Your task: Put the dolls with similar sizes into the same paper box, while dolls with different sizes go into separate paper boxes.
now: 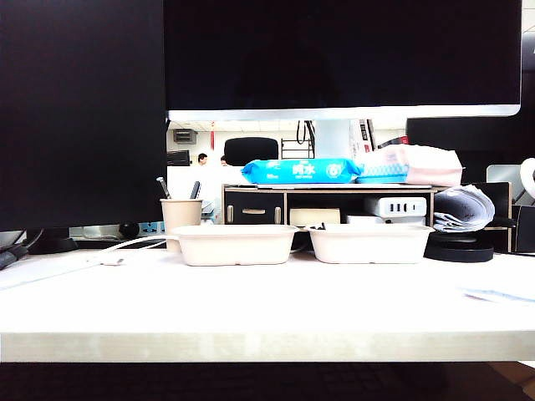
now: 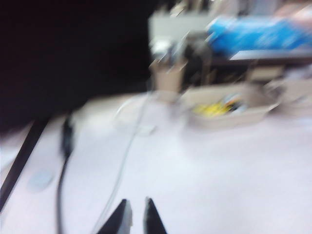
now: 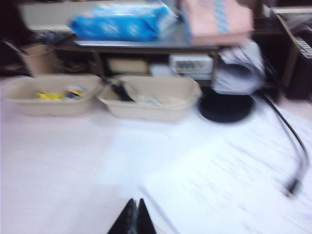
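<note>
Both grippers hover over bare table, empty: left gripper (image 2: 137, 217) nearly closed, right gripper (image 3: 132, 217) shut. Yellow doll (image 2: 210, 109) lies in left box (image 1: 232, 244); right box (image 1: 370, 242) holds something pale. Dolls look light, rigid; pinch mid-body.

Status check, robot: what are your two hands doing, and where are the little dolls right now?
Left gripper nearly shut, right gripper shut, both empty above the table. Yellow doll in left paper box; right paper box contents blurred. Nothing obstructing.

Exterior view: low, table-edge height, facing two off-white pulp trays (image 1: 236, 244) frontally, mid-distance. Wrist views: higher, angled down, blurred; both share the trays (image 2: 229, 111) (image 3: 51, 94) and blue wipes packet (image 1: 301, 170).
</note>
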